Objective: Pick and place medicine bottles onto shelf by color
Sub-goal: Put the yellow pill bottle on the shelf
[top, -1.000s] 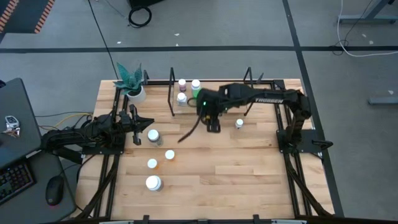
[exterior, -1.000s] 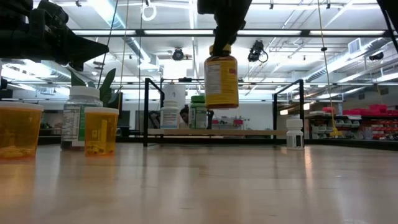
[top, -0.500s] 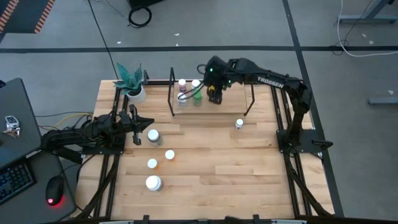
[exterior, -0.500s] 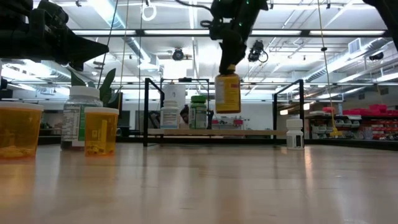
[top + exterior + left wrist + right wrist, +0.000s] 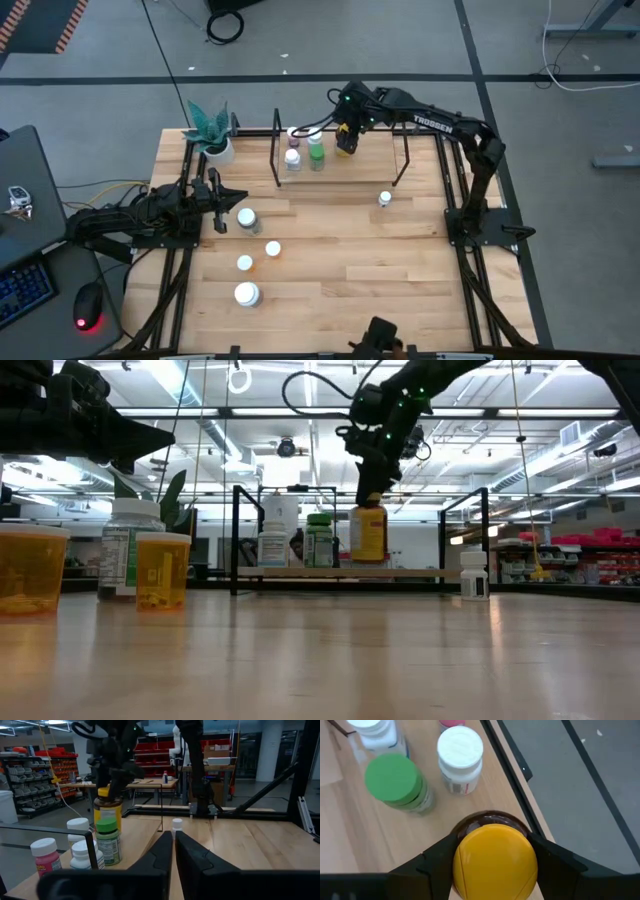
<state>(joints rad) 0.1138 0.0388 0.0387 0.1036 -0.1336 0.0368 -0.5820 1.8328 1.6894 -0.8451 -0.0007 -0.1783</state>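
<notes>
A large amber bottle [image 5: 368, 532] with a yellow cap [image 5: 495, 860] is in my right gripper [image 5: 495, 852], over the far part of the shelf [image 5: 372, 166], right of the green-capped bottle [image 5: 316, 150]. Two white-capped bottles [image 5: 293, 157] and a pink one stand on the shelf board [image 5: 410, 572] too. Several loose bottles stand on the table: orange ones [image 5: 160, 570] near the left, a small white one [image 5: 385, 199] to the right. My left gripper [image 5: 173, 842] waits shut at the table's left side [image 5: 215, 195]. My right gripper pinches the bottle's yellow cap [image 5: 495, 865] between its two fingers [image 5: 440, 857], coming from above and pointing down. The bottle hangs upright below the fingers, with its base [image 5: 368, 560] right at the shelf board. Whether it touches the board I cannot tell.
Black wire uprights [image 5: 277, 160] [image 5: 400, 150] frame the shelf ends. A white pot with a teal plant [image 5: 212, 140] stands at the far left corner. A keyboard and mouse [image 5: 88, 305] lie off the table's left. A dark object [image 5: 380, 335] shows at the near edge.
My right gripper has carried the yellow-capped bottle from above the table's middle toward the far edge, over the shelf, and lowered it beside the green-capped bottle. It has stayed shut on the cap, and the bottle has stayed upright.
</notes>
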